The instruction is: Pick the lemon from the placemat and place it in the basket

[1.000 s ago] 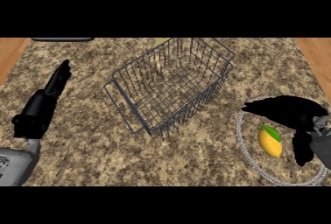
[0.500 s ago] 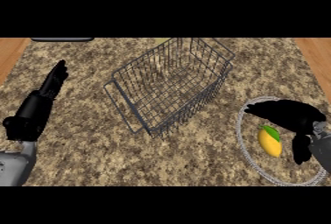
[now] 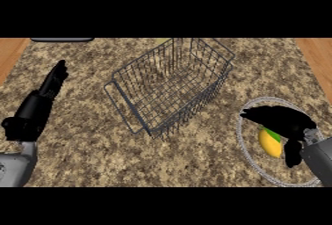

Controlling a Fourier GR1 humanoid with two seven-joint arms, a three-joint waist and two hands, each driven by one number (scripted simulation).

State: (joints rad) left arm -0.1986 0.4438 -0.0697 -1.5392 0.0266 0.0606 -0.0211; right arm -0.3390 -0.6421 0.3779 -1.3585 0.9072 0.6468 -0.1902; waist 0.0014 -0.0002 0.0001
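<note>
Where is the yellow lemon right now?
In the head view, the lemon lies on the round placemat at the lower right, under the right robot hand, to the right of the wire basket.

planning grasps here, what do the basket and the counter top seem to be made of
Basket: looks like thin dark metal wire, an open grid you can see the counter through. Counter top: looks like speckled brown and tan stone, maybe granite, going by the mottled grain; whether it is polished I cannot tell.

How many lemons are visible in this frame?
1. The lemon lies on the round placemat at the right, partly under the right hand. The wire basket holds none; the hand might hide another.
</note>
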